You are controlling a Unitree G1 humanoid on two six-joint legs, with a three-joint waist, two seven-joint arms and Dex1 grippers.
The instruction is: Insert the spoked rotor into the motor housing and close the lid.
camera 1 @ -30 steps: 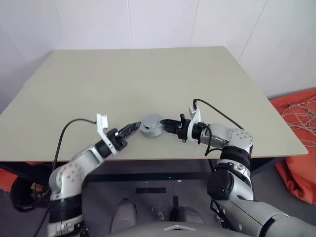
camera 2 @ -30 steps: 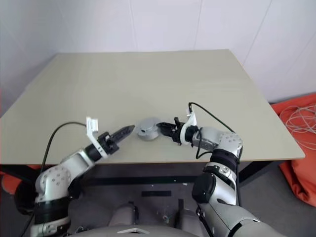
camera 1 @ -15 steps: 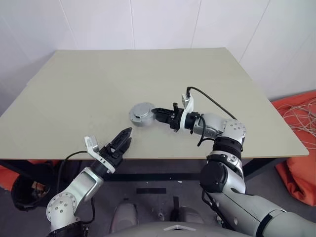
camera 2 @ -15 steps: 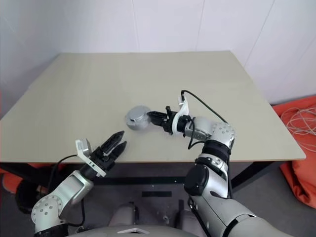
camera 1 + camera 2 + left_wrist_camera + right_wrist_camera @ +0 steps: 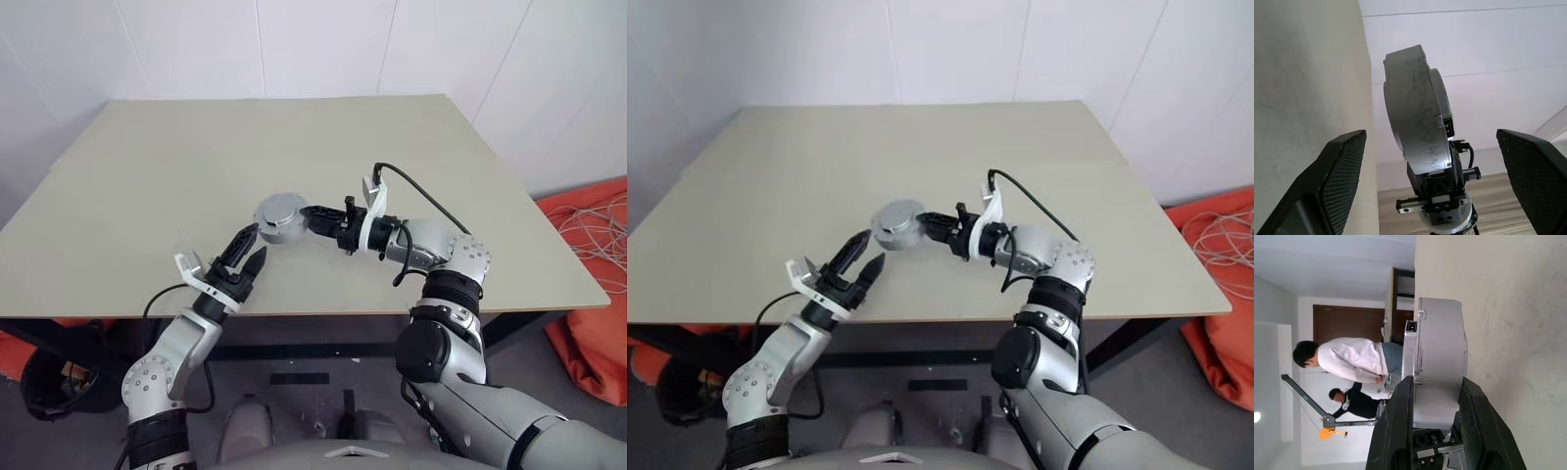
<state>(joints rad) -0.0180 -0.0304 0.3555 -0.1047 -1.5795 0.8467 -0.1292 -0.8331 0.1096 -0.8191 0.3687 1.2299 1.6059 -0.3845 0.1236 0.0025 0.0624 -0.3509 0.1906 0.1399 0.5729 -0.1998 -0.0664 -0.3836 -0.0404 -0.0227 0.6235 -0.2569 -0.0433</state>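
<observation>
Nearest us, our left end effector (image 5: 245,251) hangs over the near edge of the surface (image 5: 147,186), fingers spread wide and empty, just short of the grey motor housing (image 5: 279,215). Beyond it, our right end effector (image 5: 306,213) pinches the closed-looking housing by its rim, lifted off the surface, probably presenting it so the left can take it.

Pale beige counter (image 5: 196,166), matte, set against a white wall. Surface bare across its visible span; faint scuffs toward the near edge. Dark frame beneath the front edge. Grey floor (image 5: 323,372) below the counter.
</observation>
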